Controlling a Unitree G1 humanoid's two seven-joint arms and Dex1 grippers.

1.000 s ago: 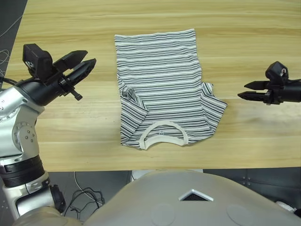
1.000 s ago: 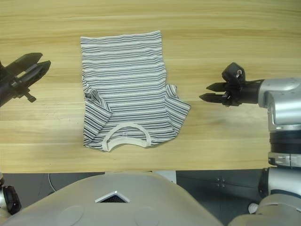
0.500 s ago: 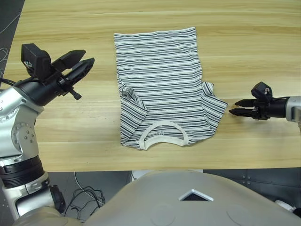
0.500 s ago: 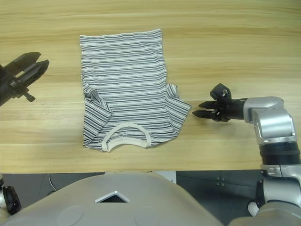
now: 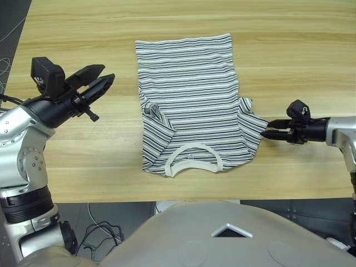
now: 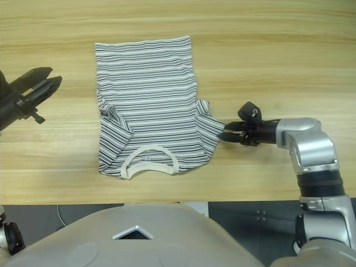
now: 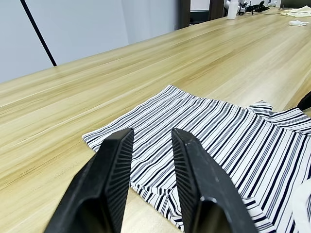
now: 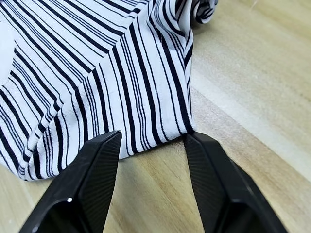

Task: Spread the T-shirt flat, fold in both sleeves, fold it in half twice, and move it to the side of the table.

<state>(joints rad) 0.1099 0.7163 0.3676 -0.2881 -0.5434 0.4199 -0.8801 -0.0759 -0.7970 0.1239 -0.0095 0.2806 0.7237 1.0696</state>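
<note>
A black-and-white striped T-shirt lies on the wooden table, collar toward the near edge. Its left sleeve is bunched over the body; its right sleeve sticks out to the side. My right gripper sits low at the tip of that right sleeve, open, with the sleeve's edge just in front of its two fingers. My left gripper hovers open above bare table, a short way left of the shirt; the shirt's hem lies beyond its fingers.
Bare wood stretches to the right of the shirt and behind it. The table's near edge runs just below the collar. Small items stand far off at the table's distant end in the left wrist view.
My right gripper has come down and moved left across the table until its tips reach the right sleeve. The left gripper has barely shifted.
</note>
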